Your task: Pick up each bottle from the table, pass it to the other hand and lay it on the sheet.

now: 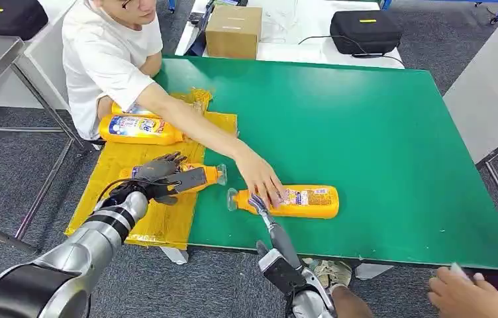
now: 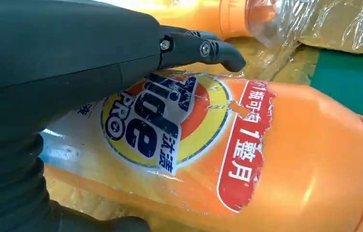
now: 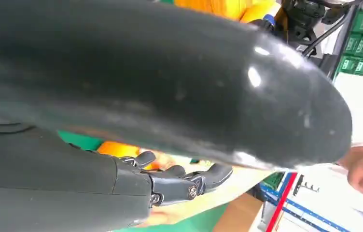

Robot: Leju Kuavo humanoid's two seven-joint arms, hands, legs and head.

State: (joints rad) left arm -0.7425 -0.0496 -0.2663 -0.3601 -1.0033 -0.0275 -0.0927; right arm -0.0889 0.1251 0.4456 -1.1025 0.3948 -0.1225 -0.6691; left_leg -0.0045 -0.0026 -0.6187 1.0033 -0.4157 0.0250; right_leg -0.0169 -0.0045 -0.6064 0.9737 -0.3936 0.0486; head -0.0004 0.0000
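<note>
The left hand (image 1: 160, 175) is open over an orange bottle (image 1: 197, 177) lying on the yellow sheet (image 1: 160, 218) at the green table's (image 1: 379, 132) edge; its label reads "PRO" and "1整月". A person's hand (image 1: 259, 177) rests on a second orange bottle (image 1: 296, 201) beside the sheet. The right hand (image 1: 263, 212) has its fingers loosely spread, holding nothing.

Orange detergent bottle (image 1: 296, 201) lying flat on green table (image 1: 379, 132), clear cap leftward. Two more bottles (image 1: 140, 128) on their sides on crinkled yellow sheet (image 1: 160, 222).
</note>
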